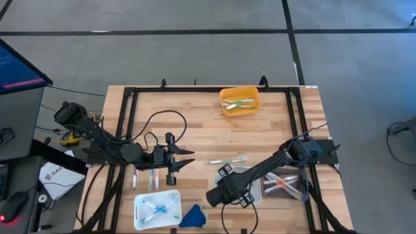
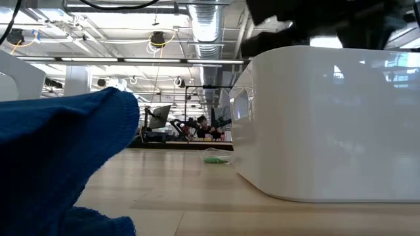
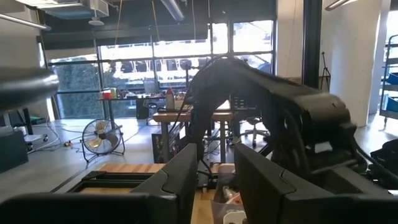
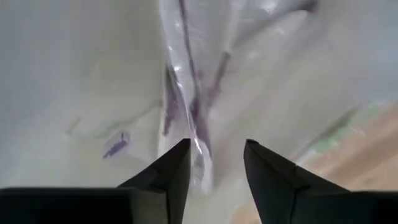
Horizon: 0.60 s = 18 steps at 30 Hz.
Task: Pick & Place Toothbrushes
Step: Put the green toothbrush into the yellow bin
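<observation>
We noted toothbrushes at frame centre on the table, more in the orange bin at upper centre, and others in the white tray at lower left. The right gripper hung over a wrapped brush in the clear tray, fingers spread, holding nothing. The left gripper sat left of centre, fingers apart, empty.

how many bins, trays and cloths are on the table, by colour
orange bin: 1
white trays: 2 (one front left, one under the right arm)
blue cloth: 1
grey bin: 1
total: 5
</observation>
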Tool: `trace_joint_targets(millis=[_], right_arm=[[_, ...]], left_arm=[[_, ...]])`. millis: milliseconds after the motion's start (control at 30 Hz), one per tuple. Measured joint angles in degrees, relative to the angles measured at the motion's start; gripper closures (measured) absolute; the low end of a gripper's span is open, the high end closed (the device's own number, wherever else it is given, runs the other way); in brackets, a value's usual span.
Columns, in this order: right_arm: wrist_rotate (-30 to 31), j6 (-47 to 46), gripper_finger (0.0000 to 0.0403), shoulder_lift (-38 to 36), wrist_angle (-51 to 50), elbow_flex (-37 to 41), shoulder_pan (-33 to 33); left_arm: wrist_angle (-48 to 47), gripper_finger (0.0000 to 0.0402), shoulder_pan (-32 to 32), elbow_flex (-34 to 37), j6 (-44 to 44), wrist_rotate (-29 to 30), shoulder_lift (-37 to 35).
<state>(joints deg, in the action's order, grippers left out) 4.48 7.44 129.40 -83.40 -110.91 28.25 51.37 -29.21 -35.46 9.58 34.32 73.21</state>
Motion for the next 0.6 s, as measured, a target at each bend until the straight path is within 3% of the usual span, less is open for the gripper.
trace_joint_targets(millis=[267, 467, 600], right_arm=[[0.2, -2.0, 0.0283, 0.0, -3.6, -8.5, -1.1], [8.5, -2.4, 0.032, -0.1, -4.0, -10.0, -3.2], [10.4, -4.1, 0.0371, -0.1, -5.7, -10.0, -6.5]], left_arm=[[-0.5, 0.0298, 0.0, 0.0, -0.1, 0.0, 0.0], [-1.5, 0.0298, 0.0, 0.0, -1.1, 0.0, 0.0], [-2.5, 0.0298, 0.0, 0.0, -2.4, 0.0, 0.0]])
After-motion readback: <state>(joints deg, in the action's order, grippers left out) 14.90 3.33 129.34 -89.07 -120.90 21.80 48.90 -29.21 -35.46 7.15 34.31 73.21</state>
